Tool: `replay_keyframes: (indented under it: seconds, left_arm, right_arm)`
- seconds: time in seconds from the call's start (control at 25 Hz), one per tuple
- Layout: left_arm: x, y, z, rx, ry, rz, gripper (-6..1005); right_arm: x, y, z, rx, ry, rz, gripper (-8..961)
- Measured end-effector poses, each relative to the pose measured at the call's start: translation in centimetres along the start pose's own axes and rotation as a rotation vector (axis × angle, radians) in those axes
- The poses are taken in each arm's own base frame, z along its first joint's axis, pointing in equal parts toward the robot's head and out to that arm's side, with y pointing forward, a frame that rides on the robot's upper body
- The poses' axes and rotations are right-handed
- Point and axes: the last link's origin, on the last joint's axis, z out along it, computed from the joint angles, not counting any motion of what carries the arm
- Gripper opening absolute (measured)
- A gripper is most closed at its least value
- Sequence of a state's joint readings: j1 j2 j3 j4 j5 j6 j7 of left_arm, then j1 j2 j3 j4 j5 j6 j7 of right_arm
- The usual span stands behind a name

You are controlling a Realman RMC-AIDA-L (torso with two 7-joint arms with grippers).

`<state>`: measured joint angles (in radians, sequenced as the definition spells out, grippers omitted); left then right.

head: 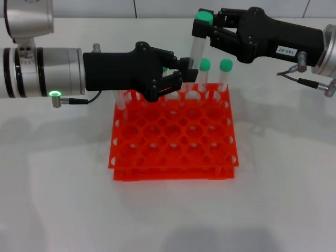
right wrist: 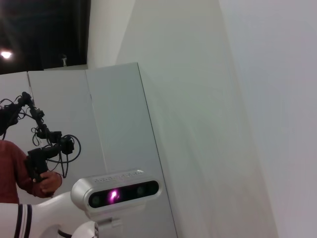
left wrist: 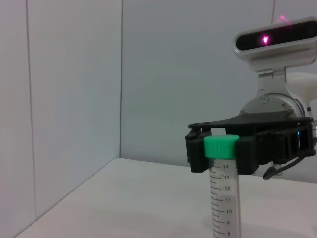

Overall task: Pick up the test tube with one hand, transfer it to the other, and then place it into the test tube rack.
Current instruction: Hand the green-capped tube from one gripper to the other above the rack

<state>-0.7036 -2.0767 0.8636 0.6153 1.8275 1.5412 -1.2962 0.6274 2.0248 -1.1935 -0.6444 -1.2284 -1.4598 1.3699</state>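
The test tube is clear with a green cap and stands upright above the back row of the orange-red test tube rack. My left gripper, the one with the green light, is shut on its lower part. My right gripper, the one with the white label, reaches in from the right and is shut on the tube just under the cap. The left wrist view shows the right gripper clamped around the capped top of the tube. The right wrist view shows neither the tube nor the rack.
Two green-capped tubes stand in the rack's back row, right of the held tube. Another clear tube stands at the rack's back left corner. The rack sits on a white table.
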Motion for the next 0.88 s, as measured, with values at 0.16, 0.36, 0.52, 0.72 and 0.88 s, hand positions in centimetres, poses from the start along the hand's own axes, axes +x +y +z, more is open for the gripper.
replay_keyframes:
  seconds: [0.16, 0.36, 0.52, 0.72, 0.88]
  left_arm:
    - [-0.21, 0.13, 0.00, 0.005, 0.009, 0.004, 200]
    - [-0.34, 0.17, 0.02, 0.012, 0.024, -0.015, 200]
    - [-0.42, 0.14, -0.18, 0.026, 0.039, -0.027, 317]
    - [-0.49, 0.11, -0.22, 0.031, 0.037, -0.036, 517]
    - [-0.40, 0.07, -0.56, 0.037, 0.036, -0.035, 666]
  right_arm:
    - [-0.04, -0.01, 0.04, -0.001, 0.000, -0.002, 255]
    - [-0.15, -0.03, 0.13, -0.003, -0.001, -0.005, 257]
    - [-0.15, -0.03, 0.14, -0.003, -0.001, -0.005, 259]
    - [-0.12, -0.10, 0.12, 0.002, 0.000, -0.005, 260]
    - [-0.01, -0.15, -0.04, 0.010, 0.001, -0.002, 262]
